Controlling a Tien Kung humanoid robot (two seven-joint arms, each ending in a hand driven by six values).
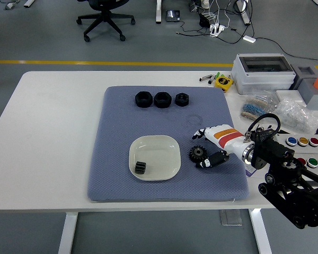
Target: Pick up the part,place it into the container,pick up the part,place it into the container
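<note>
- Gear part: a black toothed wheel lying flat on the blue-grey mat, just right of the container and outside it.
- Container: a shallow, pale, rounded-square dish on the mat's near half. A small black ribbed part lies inside it at the near-left corner.
- Table: white top; the mat covers its centre. The left half of the table is bare white surface.
- Three black nuts stand in a row at the far edge of the mat, well apart from the dish.
- Right side of the table: a grey box with a clear lid, a small yellow tape measure, bags of small hardware, and a panel with coloured push buttons.
- Room: grey floor with a yellow line running behind the table; an office chair base and loose cables sit farther back.
- Right hand: white with an orange-red band, on a black arm entering from the lower right. It sits just beside the gear on the gear's right; the thumb lies near the gear's near-right edge. The fingers are loosely spread and nothing is gripped. Whether the thumb touches the gear cannot be told.
</note>
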